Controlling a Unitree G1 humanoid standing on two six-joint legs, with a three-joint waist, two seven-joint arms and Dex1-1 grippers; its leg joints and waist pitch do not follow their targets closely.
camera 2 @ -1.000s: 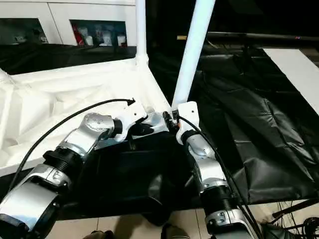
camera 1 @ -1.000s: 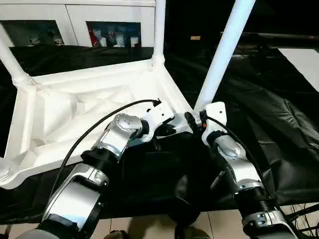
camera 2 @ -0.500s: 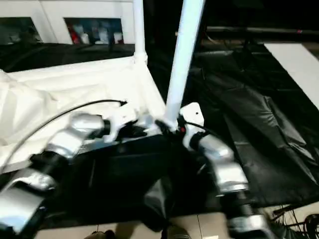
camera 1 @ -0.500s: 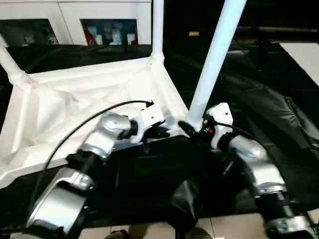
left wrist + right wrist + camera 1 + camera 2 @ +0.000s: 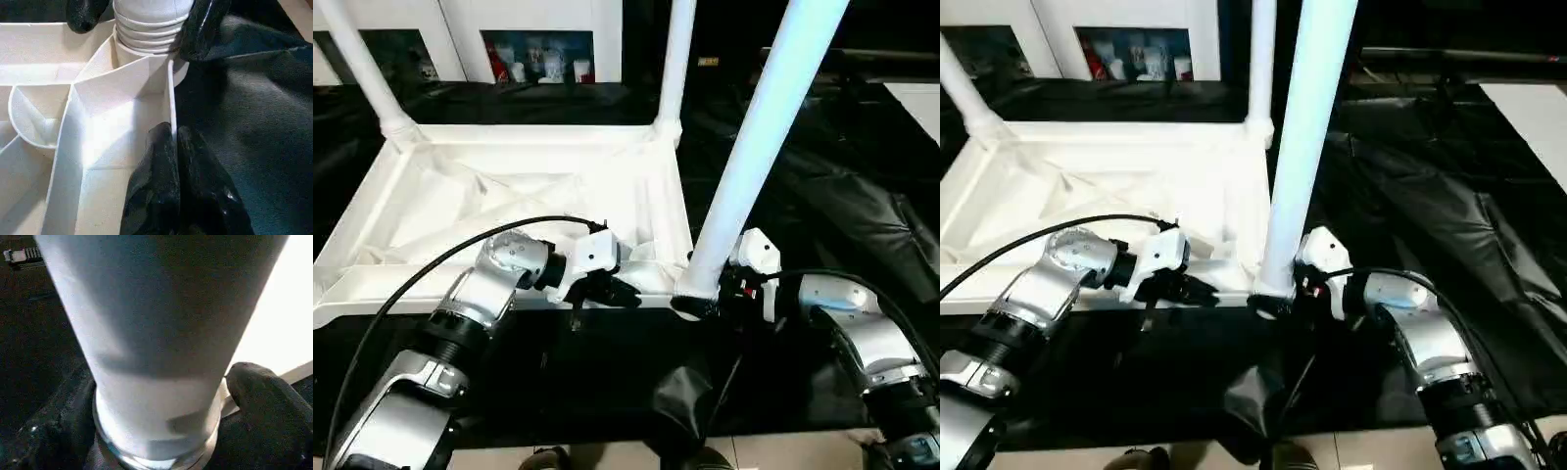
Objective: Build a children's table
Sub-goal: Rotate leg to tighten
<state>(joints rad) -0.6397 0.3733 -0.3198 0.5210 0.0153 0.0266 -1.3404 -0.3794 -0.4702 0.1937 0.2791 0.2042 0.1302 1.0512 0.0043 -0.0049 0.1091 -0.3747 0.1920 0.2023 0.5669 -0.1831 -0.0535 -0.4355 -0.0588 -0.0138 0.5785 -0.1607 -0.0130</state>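
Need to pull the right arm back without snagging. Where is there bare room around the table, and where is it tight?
Free: the black cloth right of the near leg, and the dark strip in front of the tabletop rim between both arms. Crowded: the near corner, where the left claw pinches the rim and the right claw straddles the leg's base.

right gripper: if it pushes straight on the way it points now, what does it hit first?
The near leg. The right gripper already has its fingers either side of that leg's base, at the tabletop corner socket, so there is hardly any free travel. Whether its palm already touches is unclear.
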